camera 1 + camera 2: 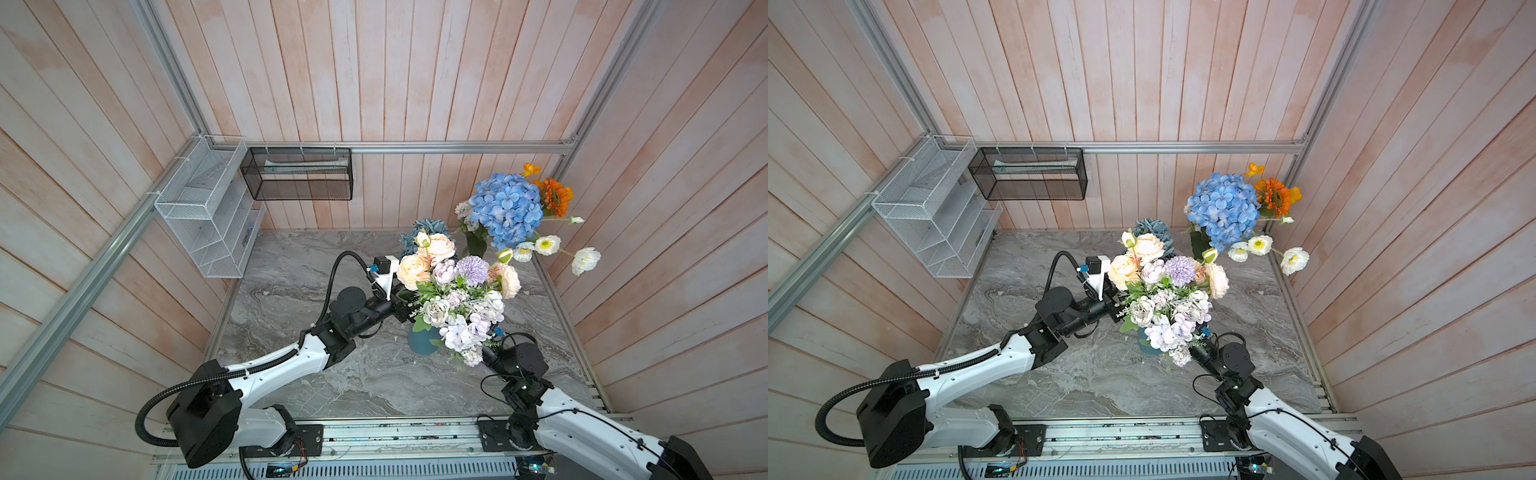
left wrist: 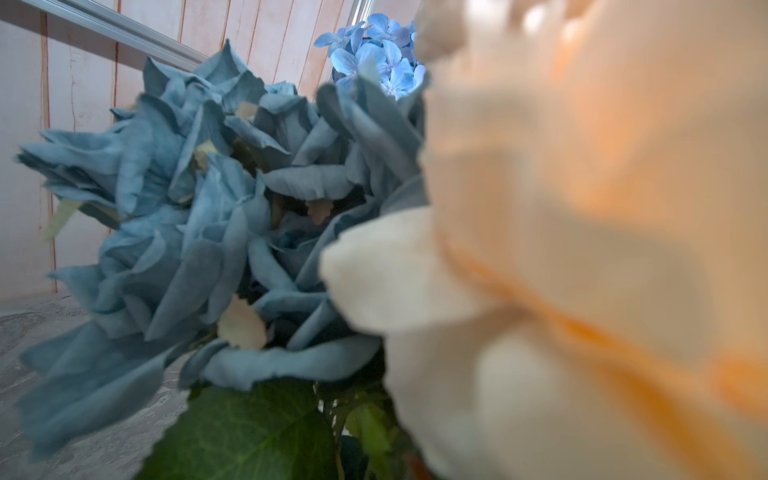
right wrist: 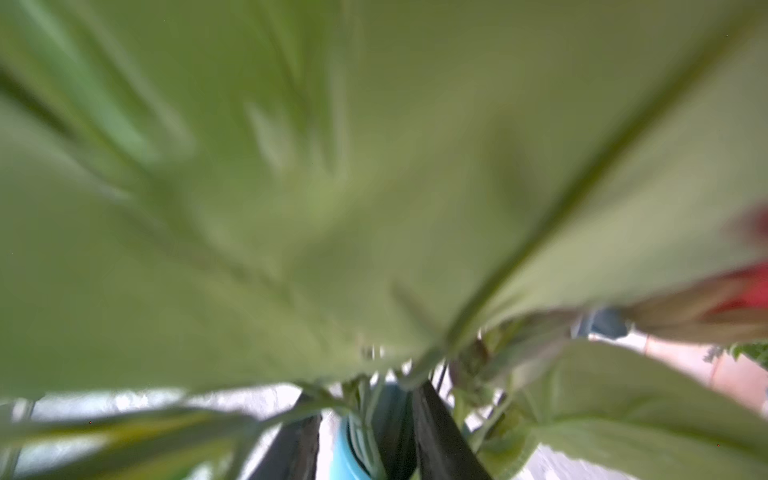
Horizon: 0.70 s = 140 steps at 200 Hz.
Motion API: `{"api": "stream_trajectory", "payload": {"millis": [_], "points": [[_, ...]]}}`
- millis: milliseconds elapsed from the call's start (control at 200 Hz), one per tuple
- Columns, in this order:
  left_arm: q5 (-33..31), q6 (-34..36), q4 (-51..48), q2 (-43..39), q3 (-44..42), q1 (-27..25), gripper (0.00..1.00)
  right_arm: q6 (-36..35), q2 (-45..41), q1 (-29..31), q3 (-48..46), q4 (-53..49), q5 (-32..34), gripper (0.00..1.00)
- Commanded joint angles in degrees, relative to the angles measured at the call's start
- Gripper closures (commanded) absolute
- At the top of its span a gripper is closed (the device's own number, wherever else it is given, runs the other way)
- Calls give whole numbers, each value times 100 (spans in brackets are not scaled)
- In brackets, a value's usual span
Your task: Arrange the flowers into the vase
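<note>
A teal vase (image 1: 422, 343) stands mid-table, holding a bunch of peach, lilac and white flowers (image 1: 457, 286). My left arm (image 1: 365, 311) reaches into the bunch from the left, and the blooms hide its fingers. In the left wrist view a blurred peach bloom (image 2: 582, 208) fills one side beside dusty blue roses (image 2: 187, 228). My right gripper (image 3: 365, 444) sits low under the leaves at the vase rim (image 3: 343, 453). Its black fingers (image 3: 440, 436) stand apart, with green stems and the rim between them. At the back right are a bright blue hydrangea (image 1: 507, 208), an orange bloom (image 1: 555, 195) and white blooms (image 1: 548, 245).
A white wire basket (image 1: 203, 208) and a black mesh basket (image 1: 299, 174) hang on the back-left wall. The grey marble tabletop (image 1: 299, 270) is walled by wood panels and aluminium posts. The back bunch leans over the table's right edge.
</note>
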Motion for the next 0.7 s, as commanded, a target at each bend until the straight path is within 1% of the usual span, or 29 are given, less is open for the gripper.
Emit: {"api": "stream_trajectory", "payload": {"millis": [0, 175, 235, 275, 385, 445, 530, 695], "points": [[-81, 48, 115, -125, -93, 24, 8, -48, -369, -4, 106, -359, -144, 60], [-96, 22, 117, -106, -93, 24, 8, 51, -599, 6, 208, -339, -300, 58], [-104, 13, 107, -106, -93, 24, 8, 81, -561, 14, 225, -244, -325, 60], [-117, 2, 93, -106, -94, 27, 8, 91, -509, 15, 232, -187, -326, 64], [-198, -22, 37, -115, -93, 25, 8, 65, -368, 14, 244, -70, -293, 87], [-284, -48, -7, -140, -102, 24, 8, 49, -353, 14, 227, -34, -284, 93], [-454, -79, -99, -180, -128, 32, 8, 49, -442, 14, 179, -40, -250, 98], [-693, -183, -192, -287, -222, 112, 6, 102, -865, 15, -12, -346, -154, 100]]}}
